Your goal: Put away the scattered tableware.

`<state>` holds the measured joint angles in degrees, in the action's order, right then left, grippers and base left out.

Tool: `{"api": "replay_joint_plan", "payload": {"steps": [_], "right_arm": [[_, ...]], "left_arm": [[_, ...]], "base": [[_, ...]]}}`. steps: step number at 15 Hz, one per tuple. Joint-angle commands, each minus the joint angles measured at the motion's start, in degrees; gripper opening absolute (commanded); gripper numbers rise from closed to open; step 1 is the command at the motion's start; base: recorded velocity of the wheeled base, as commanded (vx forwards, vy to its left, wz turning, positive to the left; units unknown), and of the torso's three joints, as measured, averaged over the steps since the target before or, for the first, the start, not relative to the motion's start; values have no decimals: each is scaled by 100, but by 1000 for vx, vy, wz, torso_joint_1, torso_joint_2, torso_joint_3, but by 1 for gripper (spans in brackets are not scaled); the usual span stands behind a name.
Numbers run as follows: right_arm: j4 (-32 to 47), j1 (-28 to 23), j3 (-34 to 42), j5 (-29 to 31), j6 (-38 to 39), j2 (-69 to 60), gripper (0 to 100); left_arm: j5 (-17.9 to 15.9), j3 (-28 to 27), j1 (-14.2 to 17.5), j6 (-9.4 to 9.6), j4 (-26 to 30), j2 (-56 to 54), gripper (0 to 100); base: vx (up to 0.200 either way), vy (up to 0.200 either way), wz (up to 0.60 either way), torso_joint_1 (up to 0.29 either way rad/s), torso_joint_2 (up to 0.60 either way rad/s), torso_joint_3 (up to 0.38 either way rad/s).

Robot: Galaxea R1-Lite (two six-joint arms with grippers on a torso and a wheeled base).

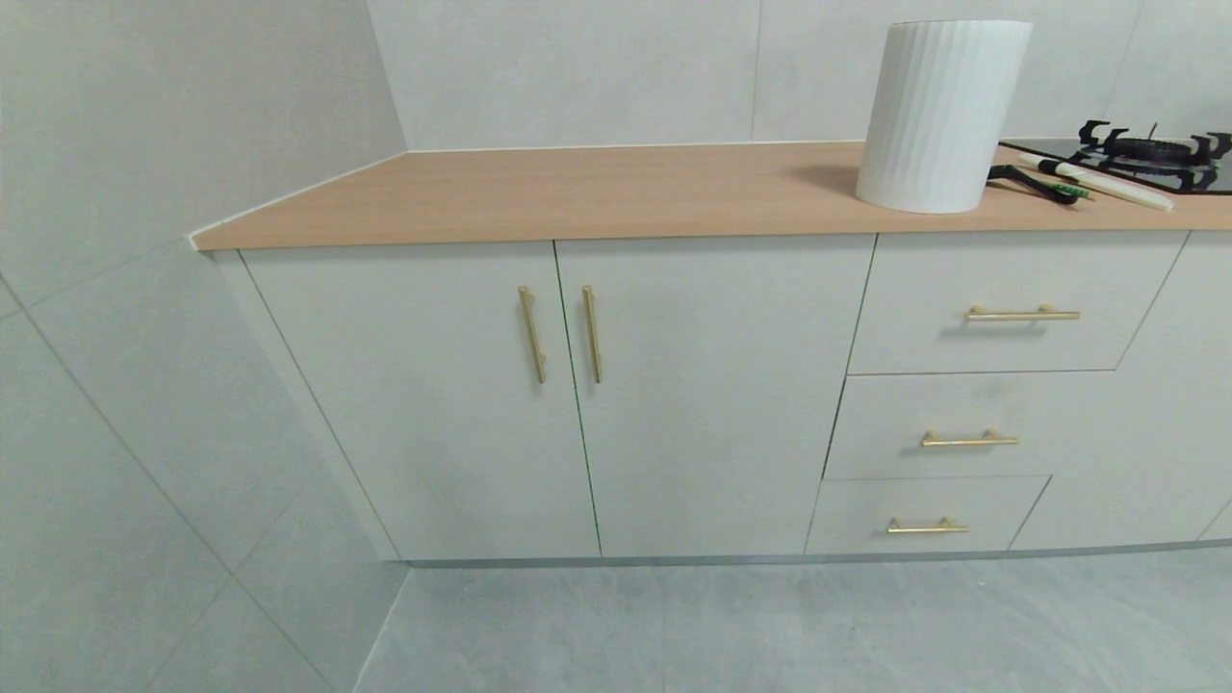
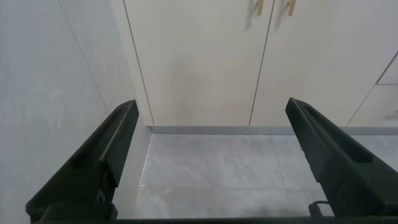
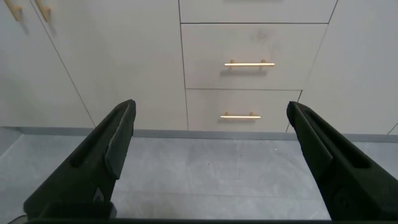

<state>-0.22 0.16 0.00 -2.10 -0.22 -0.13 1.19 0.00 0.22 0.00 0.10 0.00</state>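
Note:
On the wooden countertop (image 1: 577,192) stands a tall white ribbed container (image 1: 938,115). Beside it, at the right, lie a black-handled utensil (image 1: 1035,183) and a long white utensil (image 1: 1107,183), close to the stove. My left gripper (image 2: 211,112) hangs open low before the cabinet doors (image 2: 205,56), above the floor, with nothing between its fingers. My right gripper (image 3: 211,112) is open too, low before the drawers (image 3: 249,62), holding nothing.
A black gas burner (image 1: 1155,149) sits at the counter's far right. Two cabinet doors with gold handles (image 1: 563,332) are shut, and three drawers (image 1: 1001,375) at their right are shut. A tiled wall (image 1: 144,289) closes the left side. The grey floor (image 1: 770,626) lies below.

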Motion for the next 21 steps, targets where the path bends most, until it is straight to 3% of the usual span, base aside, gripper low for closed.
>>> {"api": "replay_joint_plan", "payload": {"steps": [1,13,21], "right_arm": [[-4,2,0,-1,-4,13,100],[-4,2,0,-1,4,13,100],[-4,2,0,-1,13,13,100]], "left_arm": [[4,0,4,0,-1,0,100],[4,0,4,0,-1,0,100],[4,0,4,26,-1,0,100]], "base": [[0,-200,0,2,-2,12],[0,-200,0,3,1,0],[0,0,0,0,0,0]]}}
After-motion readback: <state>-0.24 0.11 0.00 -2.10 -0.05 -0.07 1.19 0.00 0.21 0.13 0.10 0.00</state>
